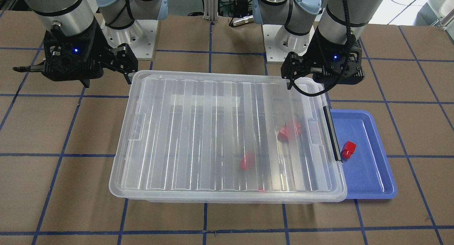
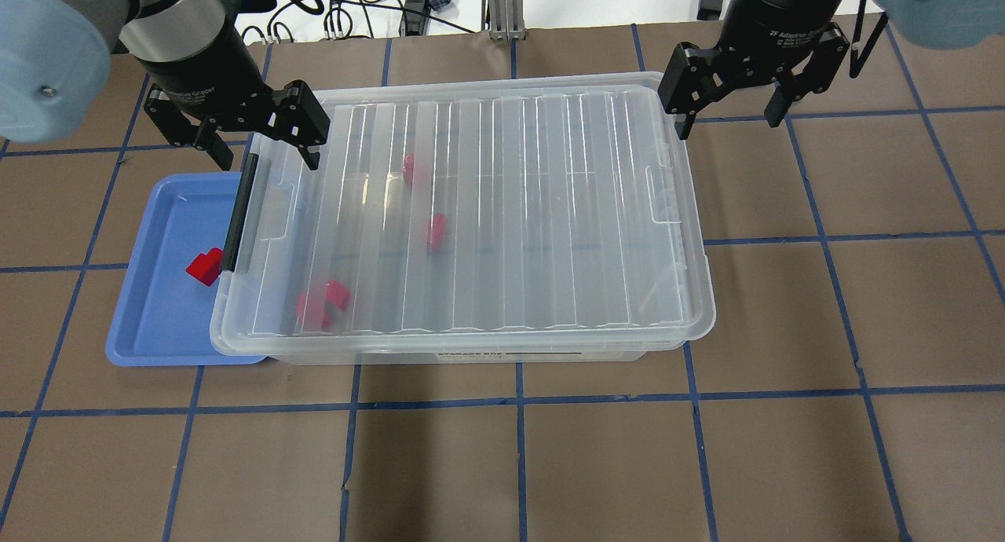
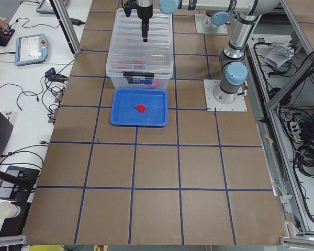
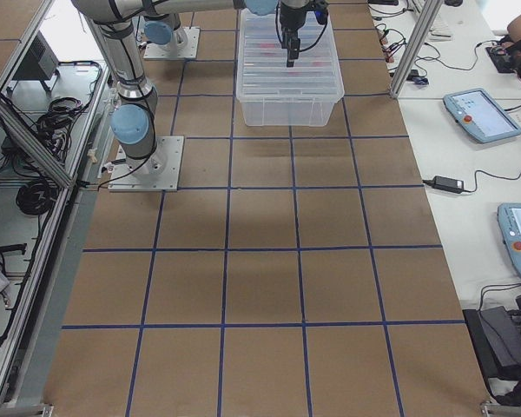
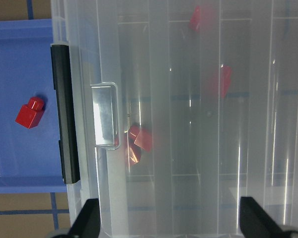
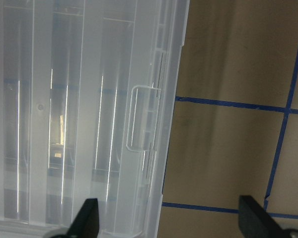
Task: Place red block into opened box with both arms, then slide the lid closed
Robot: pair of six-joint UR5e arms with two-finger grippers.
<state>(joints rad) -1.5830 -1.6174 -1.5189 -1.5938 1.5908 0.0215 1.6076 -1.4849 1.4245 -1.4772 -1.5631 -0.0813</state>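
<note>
We see the lid (image 2: pixel 502 212) lying over the box (image 2: pixel 518 356), red blocks (image 2: pixel 322 302) showing through it near the black bar (image 2: pixel 239 212). Another red block (image 2: pixel 206 266) sits on the blue tray (image 2: pixel 157 322) beside the box. The left gripper (image 2: pixel 265 151) hovers above the bar end and the right gripper (image 2: pixel 729 116) above the opposite end, both with fingers apart and empty.

Blue tray (image 2: pixel 157 322) on brown table (image 2: pixel 785 314); pendant (image 3: pixel 30 49) on bench (image 3: pixel 10 78).
</note>
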